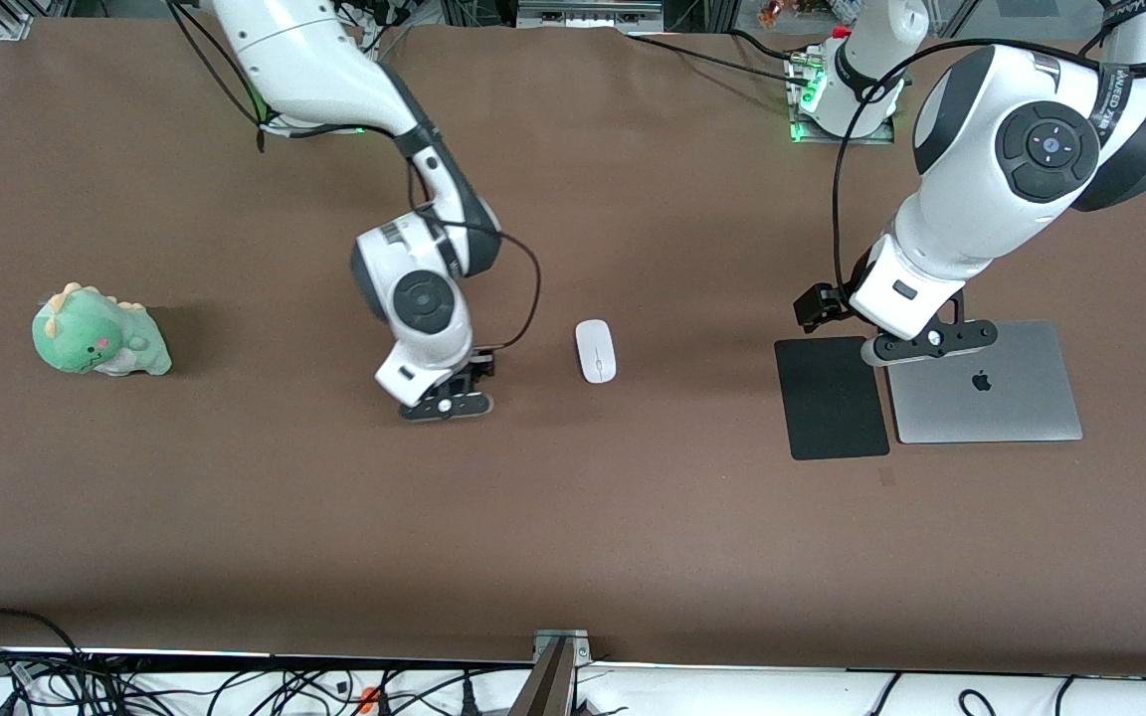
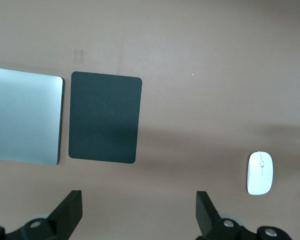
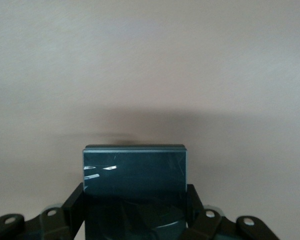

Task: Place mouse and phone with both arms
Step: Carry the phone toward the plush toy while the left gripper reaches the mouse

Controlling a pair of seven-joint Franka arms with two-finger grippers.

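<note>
The white mouse point(image 1: 595, 350) lies on the brown table near the middle and also shows in the left wrist view point(image 2: 260, 172). The black phone point(image 3: 134, 167) sits between the fingers of my right gripper point(image 3: 134, 199), which is shut on its sides. In the front view my right gripper point(image 1: 446, 403) is low over the table beside the mouse, toward the right arm's end, and hides the phone. My left gripper point(image 2: 139, 212) is open and empty. It hangs above the table at the edge of the black mat point(image 1: 832, 398) and the laptop point(image 1: 986, 383).
The flat black mat point(image 2: 105, 117) and the closed silver laptop point(image 2: 22, 120) lie side by side toward the left arm's end. A green dinosaur toy point(image 1: 98, 333) stands toward the right arm's end. Cables run along the table edge nearest the front camera.
</note>
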